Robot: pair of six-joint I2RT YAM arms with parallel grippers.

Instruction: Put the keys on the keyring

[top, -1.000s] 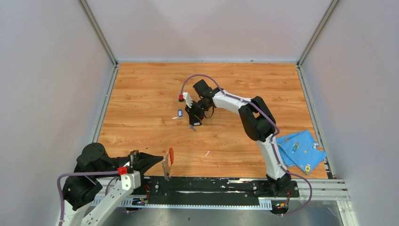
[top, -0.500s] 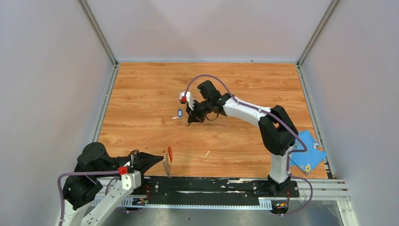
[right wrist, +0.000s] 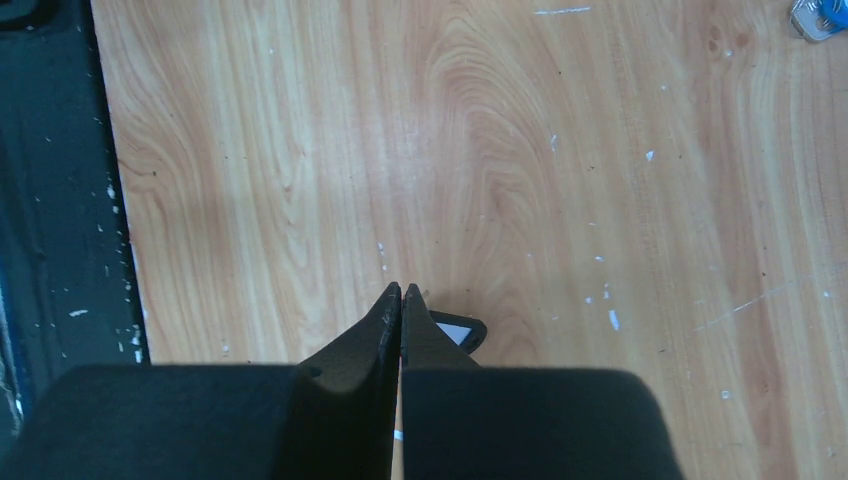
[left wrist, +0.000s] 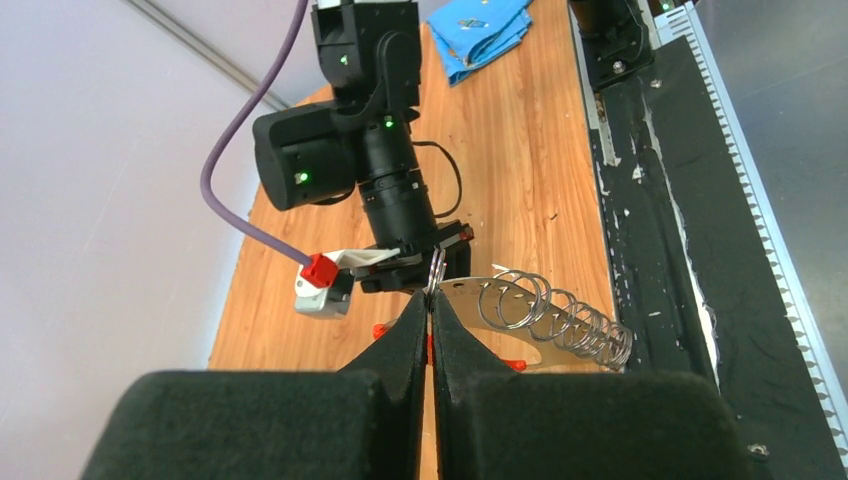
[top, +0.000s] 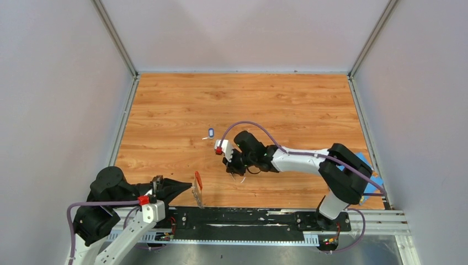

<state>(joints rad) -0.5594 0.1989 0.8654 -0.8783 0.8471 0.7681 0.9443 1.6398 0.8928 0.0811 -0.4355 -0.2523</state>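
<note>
My left gripper [top: 189,188] is shut on the keyring [top: 197,187], held upright over the table's near edge. In the left wrist view the keyring [left wrist: 545,312] is a grey metal strip with a row of wire rings and red bits, just beyond my left gripper [left wrist: 428,298]. My right gripper [top: 234,165] hangs to the keyring's right, a short gap away. The right gripper [right wrist: 401,288] is shut, and the black key [right wrist: 456,331] pokes out beside its right finger. The blue-and-white key [top: 211,133] lies on the wood farther back, and shows as the blue-and-white key [right wrist: 820,15] in the right wrist view's corner.
A blue cloth [top: 368,172] lies at the right near corner, partly behind the right arm. A black rail [top: 243,218] runs along the near edge. Grey walls close in the wooden table [top: 165,110] on three sides.
The right gripper shut on the black key, lifted it off the wood and moved straight toward the near edge. The left arm and keyring stayed still.
</note>
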